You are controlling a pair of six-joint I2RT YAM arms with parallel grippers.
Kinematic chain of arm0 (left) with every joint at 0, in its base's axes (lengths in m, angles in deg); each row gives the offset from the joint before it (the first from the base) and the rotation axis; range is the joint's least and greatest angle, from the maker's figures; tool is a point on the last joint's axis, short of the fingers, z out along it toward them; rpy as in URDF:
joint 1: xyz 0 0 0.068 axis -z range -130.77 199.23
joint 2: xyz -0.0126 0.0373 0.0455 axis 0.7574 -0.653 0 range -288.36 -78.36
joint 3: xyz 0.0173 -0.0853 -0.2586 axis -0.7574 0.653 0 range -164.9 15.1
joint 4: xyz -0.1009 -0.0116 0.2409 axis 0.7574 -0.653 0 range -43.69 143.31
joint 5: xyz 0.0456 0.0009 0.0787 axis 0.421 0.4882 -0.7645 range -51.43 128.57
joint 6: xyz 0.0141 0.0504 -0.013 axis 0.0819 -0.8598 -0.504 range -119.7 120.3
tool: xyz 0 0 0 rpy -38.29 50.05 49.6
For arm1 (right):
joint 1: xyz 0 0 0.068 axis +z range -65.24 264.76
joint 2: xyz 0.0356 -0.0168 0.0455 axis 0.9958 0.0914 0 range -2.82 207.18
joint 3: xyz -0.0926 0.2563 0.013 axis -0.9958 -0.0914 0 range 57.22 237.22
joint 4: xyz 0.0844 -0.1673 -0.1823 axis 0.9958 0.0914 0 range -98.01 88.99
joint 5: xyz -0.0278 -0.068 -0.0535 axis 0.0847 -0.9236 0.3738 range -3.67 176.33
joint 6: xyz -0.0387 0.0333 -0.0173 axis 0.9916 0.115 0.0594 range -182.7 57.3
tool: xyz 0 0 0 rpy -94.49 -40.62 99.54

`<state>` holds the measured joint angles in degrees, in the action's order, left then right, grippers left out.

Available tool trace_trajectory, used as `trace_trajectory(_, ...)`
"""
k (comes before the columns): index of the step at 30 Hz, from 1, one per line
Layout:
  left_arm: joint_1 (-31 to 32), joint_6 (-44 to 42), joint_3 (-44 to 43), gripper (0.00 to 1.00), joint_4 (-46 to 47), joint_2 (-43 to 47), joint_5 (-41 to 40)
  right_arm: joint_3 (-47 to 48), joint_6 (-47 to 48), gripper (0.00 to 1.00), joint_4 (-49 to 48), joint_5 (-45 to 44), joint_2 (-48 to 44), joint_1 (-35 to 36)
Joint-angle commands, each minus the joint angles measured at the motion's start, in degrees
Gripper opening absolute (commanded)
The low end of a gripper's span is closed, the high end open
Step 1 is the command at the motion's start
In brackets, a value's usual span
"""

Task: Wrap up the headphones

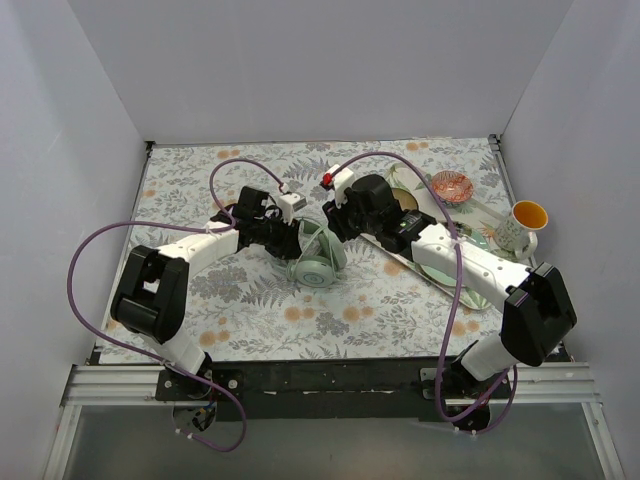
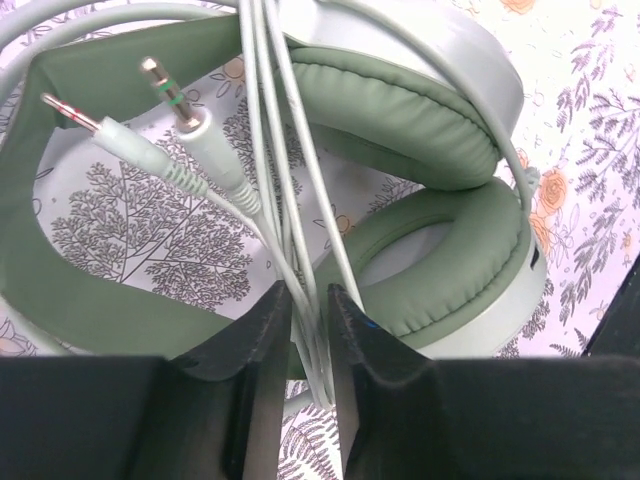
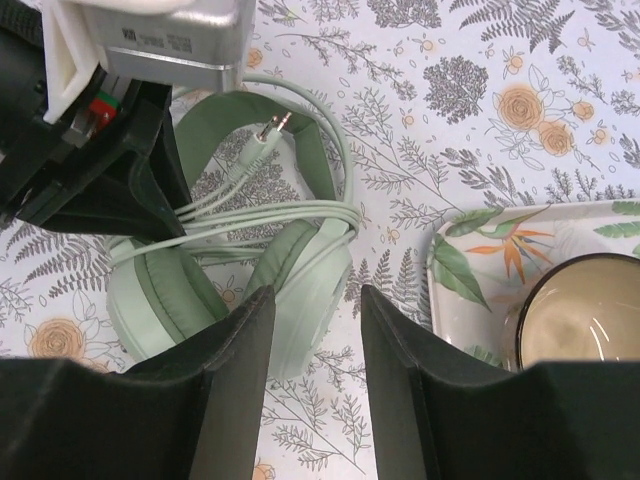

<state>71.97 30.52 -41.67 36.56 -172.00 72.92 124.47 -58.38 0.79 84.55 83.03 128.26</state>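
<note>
1. The headphones [image 1: 318, 265] lie about the middle of the tabletop, well apart from every edge, with the two ear pads close together and the headband looping away from them.
2. The left gripper [image 2: 305, 340] is pressed almost together, pinching several strands of the cable [image 2: 270, 150] that run across the headband opening. Two jack plugs [image 2: 165, 85] lie loose inside that loop.
3. The right gripper [image 3: 312, 340] is spread with nothing between its fingers, poised over an ear cup. It is not touching the cup. The flowered tray [image 3: 480, 225] sits beside it, toward the right edge.
4. Judged from this, the wrapping is in hand and well along — several turns already cross the headband, but the plug ends are free.
5. The next move probably calls for the right gripper to steady the headphones while the left carries its strands round or tucks the ends in — with gentle tension, so the turns do not slip off.
</note>
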Motion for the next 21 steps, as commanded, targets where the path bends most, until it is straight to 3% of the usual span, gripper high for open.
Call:
trace_trajectory(1, 0.46, -0.51, -2.11, 0.22, -0.65, 2.24, -2.62, -0.36, 0.87, 0.48, -3.00, -0.94, -1.82, -0.18)
trace_trajectory(13, 0.46, -0.07, -2.99, 0.24, -0.12, 2.33, 0.54, -0.27, 1.31, 0.48, -2.91, 0.37, -1.12, -0.18)
trace_trajectory(21, 0.37, 0.89, -6.85, 0.51, -0.21, -0.92, 1.34, -0.01, 1.05, 0.48, -3.17, 1.43, -0.24, -0.53)
